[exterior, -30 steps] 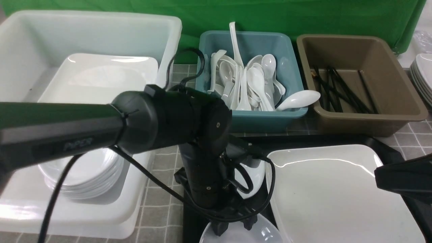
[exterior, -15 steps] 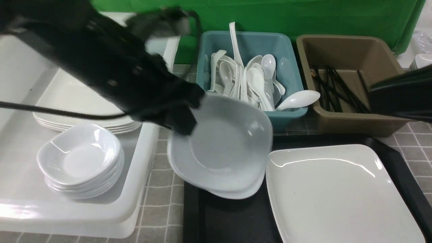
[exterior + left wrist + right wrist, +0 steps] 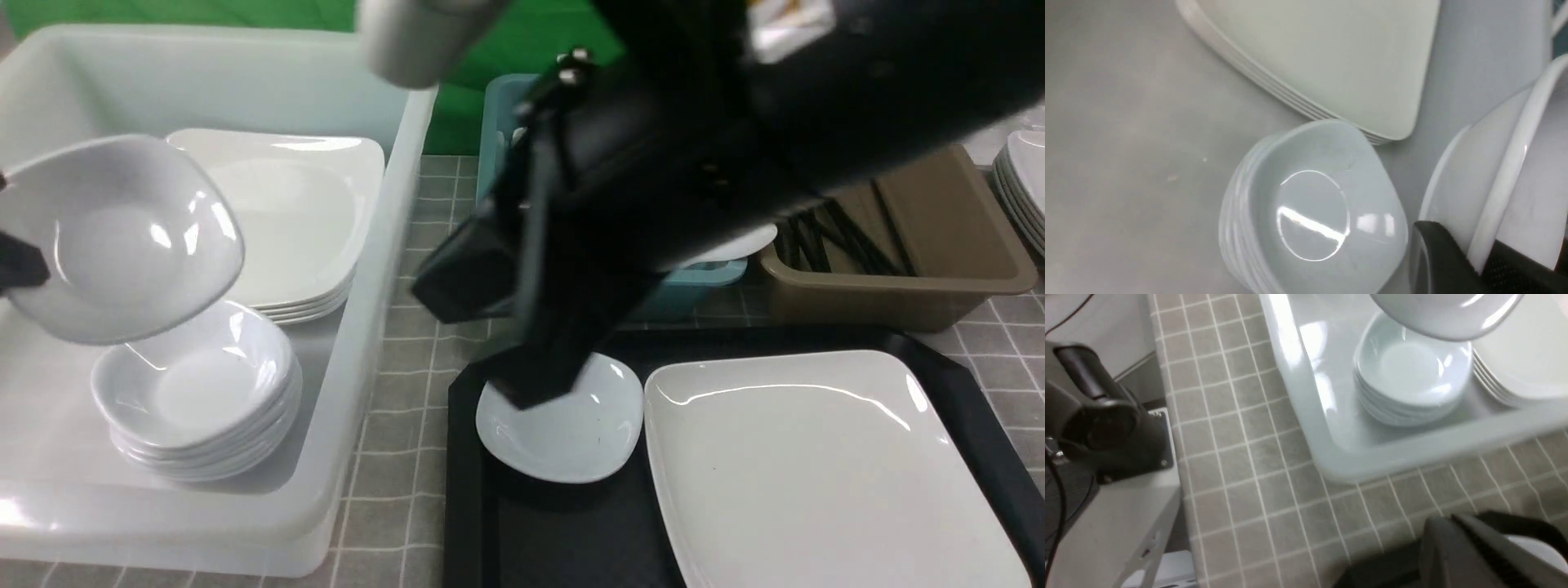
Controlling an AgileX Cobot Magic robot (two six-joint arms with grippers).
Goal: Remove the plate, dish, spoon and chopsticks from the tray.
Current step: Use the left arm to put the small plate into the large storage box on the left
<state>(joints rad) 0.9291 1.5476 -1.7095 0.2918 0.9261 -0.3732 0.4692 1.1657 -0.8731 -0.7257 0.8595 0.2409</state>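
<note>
My left gripper (image 3: 18,265) is shut on the rim of a small deep white dish (image 3: 122,237) and holds it tilted above the stack of dishes (image 3: 196,392) in the white bin. In the left wrist view the fingers (image 3: 1437,249) clamp that rim (image 3: 1506,183). My right gripper (image 3: 539,380) looks shut and empty, high over a second small dish (image 3: 571,429) on the black tray (image 3: 976,384). The large white plate (image 3: 816,465) lies on the tray's right. No spoon or chopsticks show on the tray.
The white bin (image 3: 384,269) also holds a stack of large plates (image 3: 286,212). My right arm hides most of the teal spoon bin (image 3: 694,282). The brown bin (image 3: 939,269) holds black chopsticks (image 3: 824,237). More plates (image 3: 1024,188) are stacked at far right.
My left arm has carried the dish leftward from over the tray to above the dish stack in the white bin. My right arm has swung across and up to above the tray's left dish.
</note>
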